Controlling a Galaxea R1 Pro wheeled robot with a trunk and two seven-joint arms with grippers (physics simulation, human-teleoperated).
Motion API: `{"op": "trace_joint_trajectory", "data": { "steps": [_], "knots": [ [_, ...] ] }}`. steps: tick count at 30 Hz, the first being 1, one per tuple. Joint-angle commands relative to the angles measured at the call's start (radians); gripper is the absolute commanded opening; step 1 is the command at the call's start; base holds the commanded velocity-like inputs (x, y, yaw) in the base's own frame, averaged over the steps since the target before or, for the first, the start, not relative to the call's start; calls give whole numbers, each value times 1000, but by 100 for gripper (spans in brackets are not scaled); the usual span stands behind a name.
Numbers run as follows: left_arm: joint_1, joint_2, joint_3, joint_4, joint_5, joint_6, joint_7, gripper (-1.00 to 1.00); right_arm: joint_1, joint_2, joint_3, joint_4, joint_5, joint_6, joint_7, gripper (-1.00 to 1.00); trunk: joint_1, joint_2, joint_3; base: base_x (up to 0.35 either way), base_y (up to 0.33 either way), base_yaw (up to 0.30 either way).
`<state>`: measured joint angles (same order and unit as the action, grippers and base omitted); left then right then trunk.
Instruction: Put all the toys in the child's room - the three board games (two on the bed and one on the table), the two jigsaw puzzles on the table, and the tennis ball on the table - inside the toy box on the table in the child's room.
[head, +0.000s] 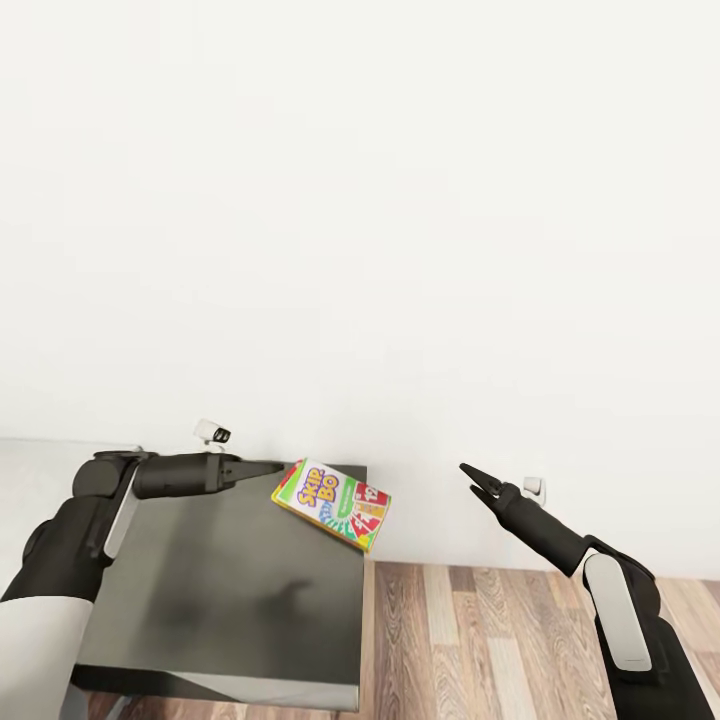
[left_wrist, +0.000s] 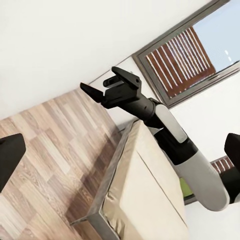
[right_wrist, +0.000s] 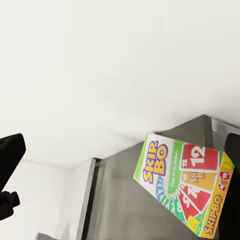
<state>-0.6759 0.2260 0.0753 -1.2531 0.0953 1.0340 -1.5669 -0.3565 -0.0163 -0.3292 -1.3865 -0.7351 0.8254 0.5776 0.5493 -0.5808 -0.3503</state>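
The flat pale board game box with green edges (head: 331, 503) (lid printed "Skip-Bo", with red number cards) sits tilted at the dark grey tabletop (head: 220, 600) far corner. The left gripper (head: 272, 468) is near its edge, its jaws apart and empty; the right gripper (head: 476, 482) has jaws apart, empty.

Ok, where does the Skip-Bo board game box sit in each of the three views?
Head view: Skip-Bo box just below centre, tilted, at the dark table section's far right corner, off the left end effector's tip.
Left wrist view: no box here; this picture has the right end effector, the bed and a window.
Right wrist view: box at lower right, over the dark tabletop.
Shared landmark: the dark table section against the white wall.
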Motion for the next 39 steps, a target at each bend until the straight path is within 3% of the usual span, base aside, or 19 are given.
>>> {"op": "trace_joint_trajectory", "data": {
  "steps": [1,17,27,39],
  "knots": [
    [-1,1,0,0,-1,11,-4,100,-1,1,-2,0,-1,6,2,100,0,-1,0,0,0,0],
    [1,-4,-1,0,-1,11,-4,100,-1,-2,-4,-3,0,8,4,100,0,-1,27,0,0,0],
    [1,-6,-2,0,-3,10,-4,100,-1,-9,-36,1,0,9,50,100,0,-1,43,0,0,0],
    [1,-7,-2,0,-3,8,-4,100,-1,-10,-39,1,4,7,53,100,0,-1,63,0,0,0]
  ]
}}
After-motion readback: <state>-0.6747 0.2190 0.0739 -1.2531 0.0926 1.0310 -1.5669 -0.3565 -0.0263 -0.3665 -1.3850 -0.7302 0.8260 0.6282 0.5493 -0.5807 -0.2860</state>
